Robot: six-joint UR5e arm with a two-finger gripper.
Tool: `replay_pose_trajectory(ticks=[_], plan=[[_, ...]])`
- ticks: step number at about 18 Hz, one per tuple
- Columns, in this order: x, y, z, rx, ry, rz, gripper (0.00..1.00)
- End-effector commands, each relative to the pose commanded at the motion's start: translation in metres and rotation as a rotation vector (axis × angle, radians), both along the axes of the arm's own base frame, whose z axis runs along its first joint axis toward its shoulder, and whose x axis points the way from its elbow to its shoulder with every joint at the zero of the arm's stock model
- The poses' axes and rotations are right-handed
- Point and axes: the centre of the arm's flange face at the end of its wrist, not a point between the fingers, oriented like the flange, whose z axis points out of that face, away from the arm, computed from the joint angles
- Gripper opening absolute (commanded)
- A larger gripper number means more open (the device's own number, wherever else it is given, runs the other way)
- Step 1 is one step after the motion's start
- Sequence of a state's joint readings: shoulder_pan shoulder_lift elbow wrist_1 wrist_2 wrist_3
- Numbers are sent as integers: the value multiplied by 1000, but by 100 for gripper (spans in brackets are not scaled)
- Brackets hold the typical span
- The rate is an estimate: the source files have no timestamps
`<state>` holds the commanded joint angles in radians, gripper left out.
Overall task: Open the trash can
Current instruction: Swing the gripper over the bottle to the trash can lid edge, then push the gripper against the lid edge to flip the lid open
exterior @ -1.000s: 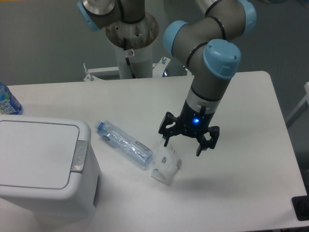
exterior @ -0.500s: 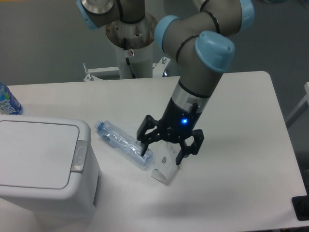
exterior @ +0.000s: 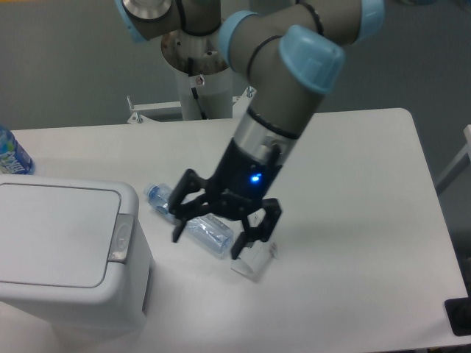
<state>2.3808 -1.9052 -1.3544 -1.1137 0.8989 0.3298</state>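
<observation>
— Where's the bin?

— The bin (exterior: 70, 254) sits at the table's (exterior: 368, 191) near left corner, a big white box with rounded corners. Its flat lid (exterior: 55, 234) lies down flush, shut. A grey button (exterior: 121, 237) is on the rim at the lid's right edge.

— And the gripper?

— The gripper (exterior: 208, 241) hangs above the table just right of the bin, apart from it, pointing down and tilted toward the left. Its two black fingers (exterior: 182, 220) are spread wide, with nothing between them. A blue light glows on its body.

— What's under it?

— A clear bottle (exterior: 188, 219) with a blue cap lies on its side, cap end toward the bin. The gripper partly covers its middle from this view; whether it touches the bottle, I can't tell. Just right of the bottle's far end is a small white carton (exterior: 254, 262), tipped over, partly hidden behind the right finger.

— Anything else?

— Another bottle (exterior: 12, 153) with a blue label shows at the left edge, behind the bin. The arm (exterior: 283, 95), grey with light-blue joints, reaches in from its white post (exterior: 202, 81) at the table's far side.
</observation>
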Motion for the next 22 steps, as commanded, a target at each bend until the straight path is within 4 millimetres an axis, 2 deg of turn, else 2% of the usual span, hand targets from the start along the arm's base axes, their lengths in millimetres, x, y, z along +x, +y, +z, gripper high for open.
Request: replay_pose_trajectory(ticks=[2, 8, 13, 22], plan=[[4, 1, -10, -14, -10, -6, 100], [14, 4, -21, -31, -28, -19, 100], [15, 5, -26, -36, -33, -21, 100], [23, 10, -21, -29, -27, -35, 100]])
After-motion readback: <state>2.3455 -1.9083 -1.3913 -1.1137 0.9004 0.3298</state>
